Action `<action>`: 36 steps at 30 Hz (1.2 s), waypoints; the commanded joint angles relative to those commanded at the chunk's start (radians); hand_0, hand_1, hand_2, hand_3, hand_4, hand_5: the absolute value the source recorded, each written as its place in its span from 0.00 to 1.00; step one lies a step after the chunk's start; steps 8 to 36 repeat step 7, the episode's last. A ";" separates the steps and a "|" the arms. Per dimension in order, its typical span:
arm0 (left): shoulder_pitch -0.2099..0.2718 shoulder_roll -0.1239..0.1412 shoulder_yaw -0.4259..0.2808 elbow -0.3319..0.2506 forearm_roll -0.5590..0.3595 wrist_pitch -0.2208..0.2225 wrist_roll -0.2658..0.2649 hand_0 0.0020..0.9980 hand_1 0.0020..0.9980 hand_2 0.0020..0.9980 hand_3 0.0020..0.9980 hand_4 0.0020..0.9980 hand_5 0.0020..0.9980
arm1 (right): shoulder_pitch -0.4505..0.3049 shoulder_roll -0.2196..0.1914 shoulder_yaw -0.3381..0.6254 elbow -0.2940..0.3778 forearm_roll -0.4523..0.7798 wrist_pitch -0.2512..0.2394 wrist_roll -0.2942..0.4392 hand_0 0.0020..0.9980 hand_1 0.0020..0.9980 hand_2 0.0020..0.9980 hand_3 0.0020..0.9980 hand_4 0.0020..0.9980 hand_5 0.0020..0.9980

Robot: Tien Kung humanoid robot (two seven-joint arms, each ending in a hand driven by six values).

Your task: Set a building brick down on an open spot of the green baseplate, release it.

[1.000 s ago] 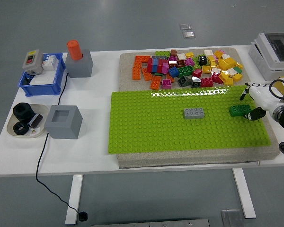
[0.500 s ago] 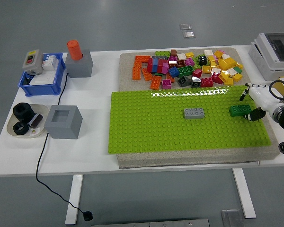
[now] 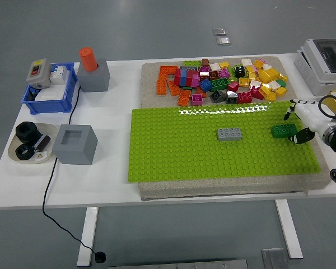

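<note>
White table (image 3: 117,185), green baseplate (image 3: 213,145) — dark green studded brick (image 3: 282,130), right hand (image 3: 303,119) fingers around it

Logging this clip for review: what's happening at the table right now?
The robot's right hand is at the right end of the green baseplate, its fingers around a dark green brick that sits on the plate. A grey brick already sits mid-plate, and loose bricks lie piled behind. The left arm is out of view.
</note>
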 joint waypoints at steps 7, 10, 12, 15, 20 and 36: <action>-0.001 0.003 -0.002 0.000 0.003 -0.001 -0.001 0.60 0.64 0.62 0.78 0.93 0.59 | -0.002 0.002 0.007 -0.005 0.003 0.000 0.001 1.00 1.00 1.00 0.64 0.83 0.08; -0.001 0.003 -0.002 0.000 0.003 -0.001 -0.001 0.60 0.64 0.62 0.78 0.93 0.59 | -0.002 0.002 0.007 -0.005 0.003 0.000 0.001 1.00 1.00 1.00 0.64 0.83 0.08; -0.001 0.003 -0.002 0.000 0.003 -0.001 -0.001 0.60 0.64 0.62 0.78 0.93 0.59 | -0.002 0.002 0.007 -0.005 0.003 0.000 0.001 1.00 1.00 1.00 0.64 0.83 0.08; -0.001 0.003 -0.002 0.000 0.003 -0.001 -0.001 0.60 0.64 0.62 0.78 0.93 0.59 | -0.002 0.002 0.007 -0.005 0.003 0.000 0.001 1.00 1.00 1.00 0.64 0.83 0.08; -0.001 0.003 -0.002 0.000 0.003 -0.001 -0.001 0.60 0.64 0.62 0.78 0.93 0.59 | -0.002 0.002 0.007 -0.005 0.003 0.000 0.001 1.00 1.00 1.00 0.64 0.83 0.08; -0.001 0.003 -0.002 0.000 0.003 -0.001 -0.001 0.60 0.64 0.62 0.78 0.93 0.59 | -0.002 0.002 0.007 -0.005 0.003 0.000 0.001 1.00 1.00 1.00 0.64 0.83 0.08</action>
